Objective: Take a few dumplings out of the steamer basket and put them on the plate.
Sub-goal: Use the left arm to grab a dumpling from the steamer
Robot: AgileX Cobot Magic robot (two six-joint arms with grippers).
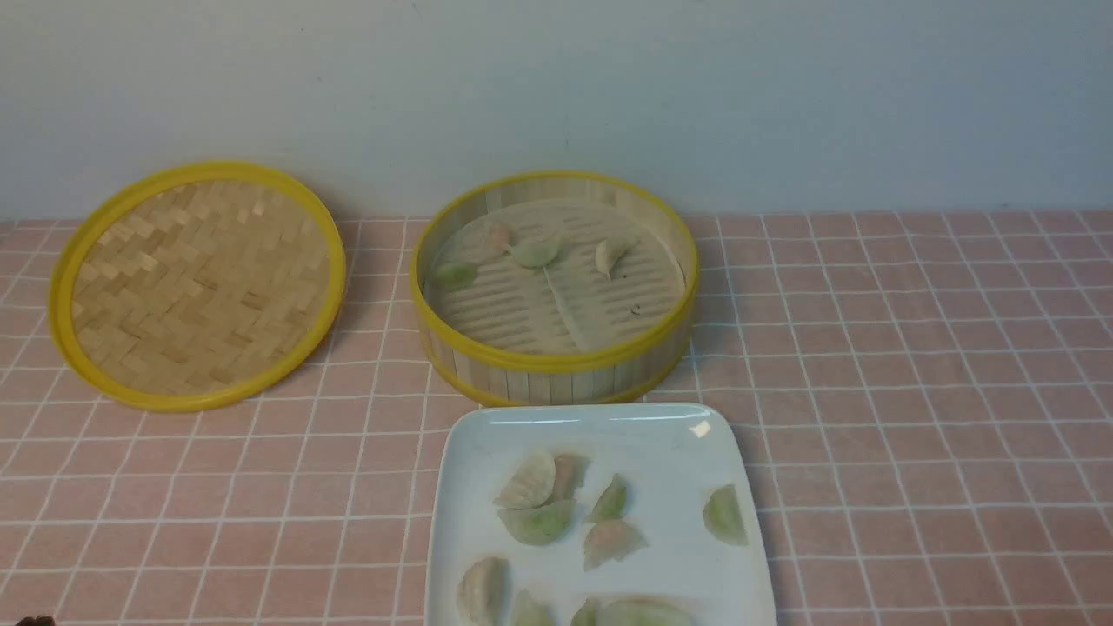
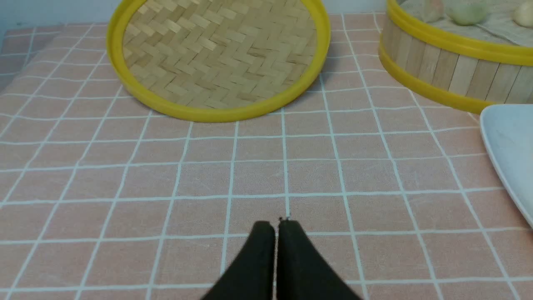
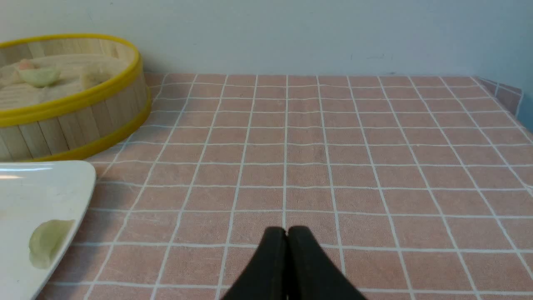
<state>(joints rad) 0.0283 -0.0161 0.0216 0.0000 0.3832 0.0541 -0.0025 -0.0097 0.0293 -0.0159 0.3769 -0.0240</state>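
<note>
Both hands are parked low over the bench (image 1: 913, 348) and off to the sides: the left hand (image 2: 276, 223) has its two black fingers pressed together with nothing between them, the woven lid (image 2: 216, 58) well ahead of it, and the right hand (image 3: 287, 230) is likewise closed and empty over bare cloth. The plate (image 1: 469, 452) sits just in front of the steamer basket (image 1: 556, 361) and carries a good number of dumplings (image 1: 539, 522), while four lie toward the far side of the basket floor, so there are still dumplings to move. For the next one, the whitish dumpling (image 1: 610, 256) on the basket's right side seems the fair pick for the right hand. Spread the fingers before going in, come down from above so they clear the yellow rim, and pinch across the belly lightly, since the skins look soft and may tear or stick to the slats. Lift straight up, then set it on the bare patch of plate between the central cluster and the lone green dumpling (image 1: 724, 515), not on top of the others
</note>
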